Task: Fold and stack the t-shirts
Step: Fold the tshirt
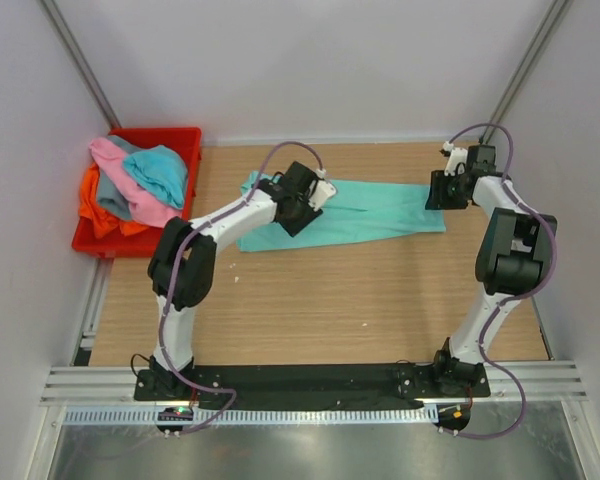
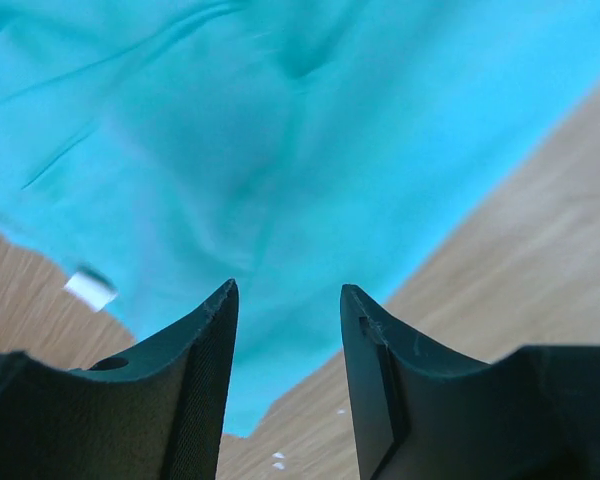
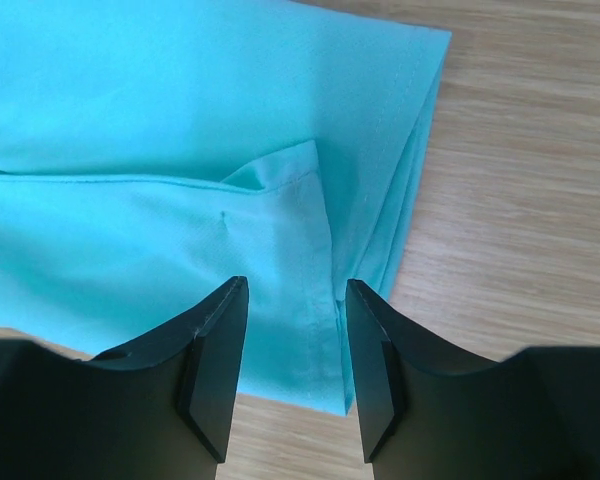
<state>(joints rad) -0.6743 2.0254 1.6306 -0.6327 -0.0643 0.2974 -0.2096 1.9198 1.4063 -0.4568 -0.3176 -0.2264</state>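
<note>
The mint green t-shirt lies on the wooden table, folded into a long strip running left to right. My left gripper hovers over its left part, fingers open; in the left wrist view the cloth shows between the open fingers, which hold nothing. My right gripper is at the strip's right end. In the right wrist view it stands open just above the layered corner of the shirt, gripping nothing. The pink, turquoise blue, orange and grey t-shirts lie heaped at the far left.
A red plastic bin at the back left holds the heap of shirts. A small white tag sticks out at the mint shirt's edge. Bare wood stretches from the shirt to the arm bases. Grey walls close in both sides.
</note>
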